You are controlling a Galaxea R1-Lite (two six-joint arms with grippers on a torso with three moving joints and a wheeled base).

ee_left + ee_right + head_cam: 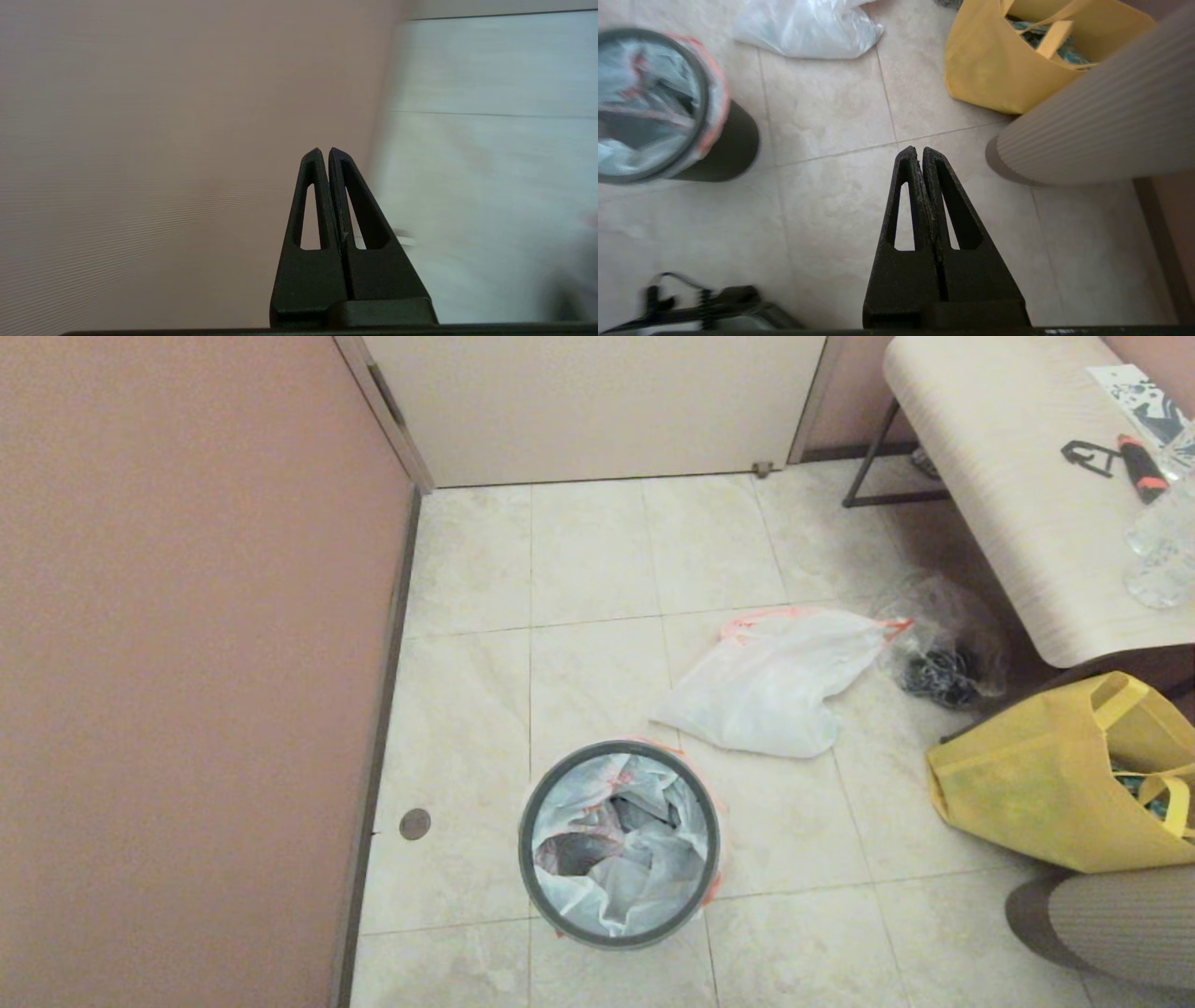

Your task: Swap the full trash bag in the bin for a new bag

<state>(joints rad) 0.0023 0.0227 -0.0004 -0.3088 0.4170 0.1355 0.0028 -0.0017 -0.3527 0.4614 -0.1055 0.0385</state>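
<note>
The bin (620,845) stands on the tiled floor (467,709) near the pink wall (187,663), lined with a thin white bag (644,868) whose orange-red rim is folded over the grey ring; red print shows on its crumpled plastic inside. Just beyond the bin, apart from it, a second white bag (775,681) with an orange-red rim lies slumped on the tiles, its sides mostly plain. Beside that one sits a clear bag (943,649) holding black cords, partly under the desk (1018,476), and a yellow tote (1055,784) stands on the floor nearby. Neither arm shows in the head view. The left hand (324,150) is closed with its fingers pressed together, holding nothing, pointing toward the wall. The right hand (919,149) is likewise closed and empty, above bare tiles between the bin and the tote.
</note>
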